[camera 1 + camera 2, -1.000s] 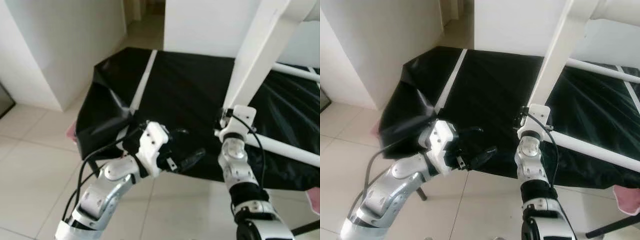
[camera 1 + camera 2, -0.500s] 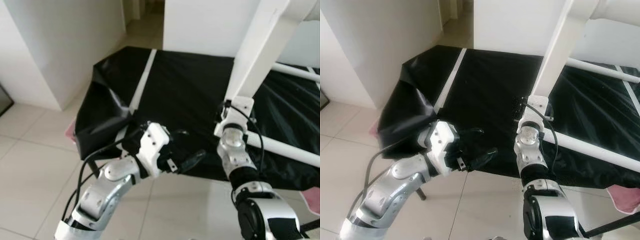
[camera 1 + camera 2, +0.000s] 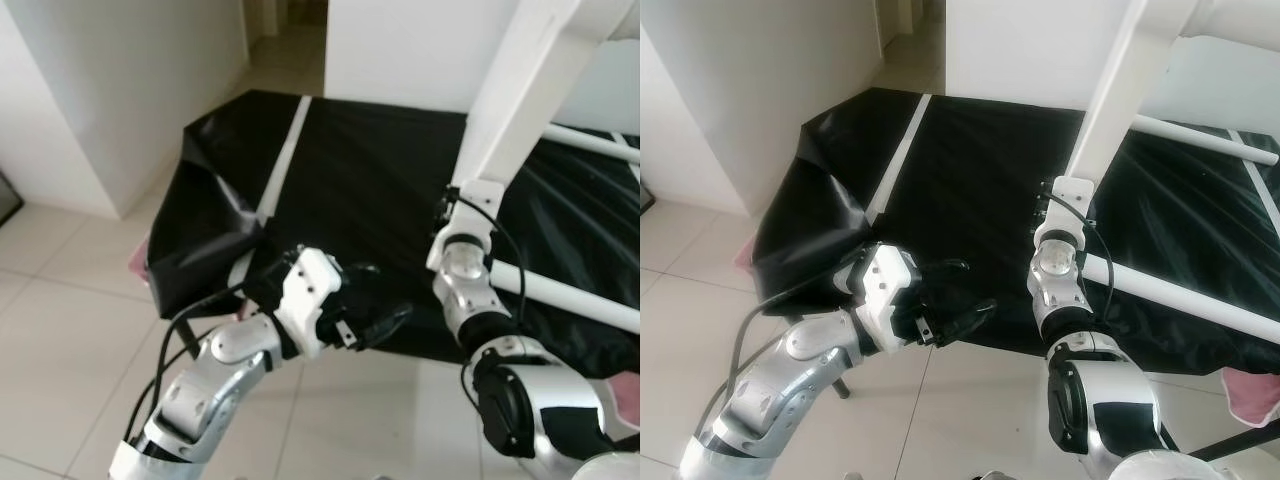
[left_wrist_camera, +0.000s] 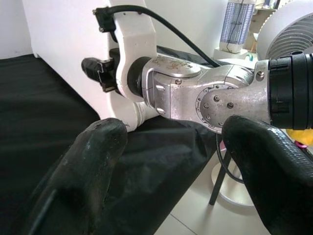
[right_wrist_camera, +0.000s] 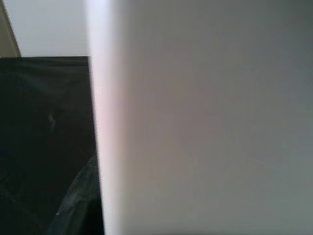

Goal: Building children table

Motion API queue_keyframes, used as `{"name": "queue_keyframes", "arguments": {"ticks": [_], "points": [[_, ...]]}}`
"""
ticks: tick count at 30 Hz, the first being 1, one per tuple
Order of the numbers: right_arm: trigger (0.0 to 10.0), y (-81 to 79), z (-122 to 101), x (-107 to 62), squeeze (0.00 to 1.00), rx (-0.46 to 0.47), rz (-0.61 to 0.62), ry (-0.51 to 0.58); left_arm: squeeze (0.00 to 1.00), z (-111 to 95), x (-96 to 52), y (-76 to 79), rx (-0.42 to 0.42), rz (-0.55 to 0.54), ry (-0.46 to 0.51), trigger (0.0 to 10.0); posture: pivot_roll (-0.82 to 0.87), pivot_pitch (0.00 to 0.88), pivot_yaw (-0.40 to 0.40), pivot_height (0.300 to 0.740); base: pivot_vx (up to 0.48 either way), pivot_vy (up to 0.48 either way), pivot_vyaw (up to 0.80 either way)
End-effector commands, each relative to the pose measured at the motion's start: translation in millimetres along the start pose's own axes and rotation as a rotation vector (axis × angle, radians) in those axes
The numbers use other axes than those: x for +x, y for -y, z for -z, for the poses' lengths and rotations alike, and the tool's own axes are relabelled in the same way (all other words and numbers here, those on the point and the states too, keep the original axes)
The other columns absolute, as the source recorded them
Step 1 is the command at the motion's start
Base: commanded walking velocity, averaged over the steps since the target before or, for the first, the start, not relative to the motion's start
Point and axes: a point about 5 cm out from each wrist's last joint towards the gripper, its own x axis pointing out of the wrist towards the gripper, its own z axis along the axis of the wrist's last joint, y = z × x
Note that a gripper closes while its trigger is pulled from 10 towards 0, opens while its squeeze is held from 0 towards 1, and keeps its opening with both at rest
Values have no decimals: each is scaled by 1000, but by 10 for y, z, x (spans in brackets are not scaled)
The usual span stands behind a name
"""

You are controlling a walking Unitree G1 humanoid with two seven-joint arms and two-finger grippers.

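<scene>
One white tabletop on its edge and its white legs stand over one black sheet (image 3: 980, 180). Left gripper (image 3: 375, 318) hovers open, empty. Right gripper against the tabletop; grip unclear.

White tabletop — a wide, flat board seen edge-on — leans up and away to the right over the black sheet (image 3: 370, 170), its upper end meeting a fat white rounded piece at the top corner. Two slim white legs (image 3: 1170, 295) run off to the right from it — one high, one low — both lying across the sheet. Up close, the tabletop's flat face (image 5: 205, 117) looks plain, smooth and unmarked.
</scene>
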Motion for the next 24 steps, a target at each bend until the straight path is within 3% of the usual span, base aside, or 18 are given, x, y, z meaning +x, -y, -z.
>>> {"name": "queue_keyframes", "arguments": {"ticks": [1, 7, 12, 24], "points": [[0, -43, -16, 3, 0, 3, -37, 7, 0, 4, -8, 35, 0, 38, -13, 10000, 86, 58, -57, 740, 0, 0, 0], [0, -207, 57, -109, 0, -2, -115, 12, 0, -7, -34, 41, 1, 37, -15, 10000, 93, 61, -60, 740, 0, 0, 0], [0, -446, 198, -371, 0, -2, -227, 34, 0, -21, -44, 59, -11, 49, -12, 10000, 96, 63, -64, 740, 0, 0, 0], [0, -708, 227, -841, 0, 124, -431, 114, 0, -49, -50, 83, -14, 70, -7, 10000, 84, 64, -54, 740, 0, 0, 0]]}}
